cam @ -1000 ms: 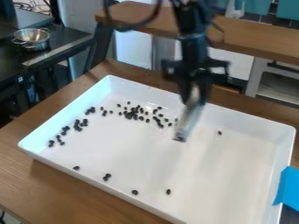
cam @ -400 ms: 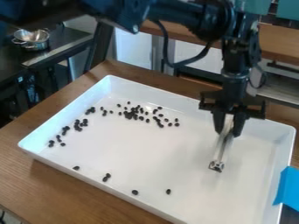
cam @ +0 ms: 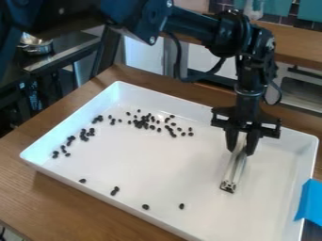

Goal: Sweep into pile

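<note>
Gathering strays, I judge.
My black two-finger pincer (cam: 241, 143) grips a long silvery bar (cam: 234, 172); next, sweep the small black beans (cam: 181, 206) camera-side of it pileward.

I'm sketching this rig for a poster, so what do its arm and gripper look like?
The arm is black, built of chunky segments with rounded joints and small silvery bolt heads. A black cable loops outside it. The gripper is black too, with a wide, bar-like body and two tapered fingers; a thin pale band rings the wrist above.
</note>
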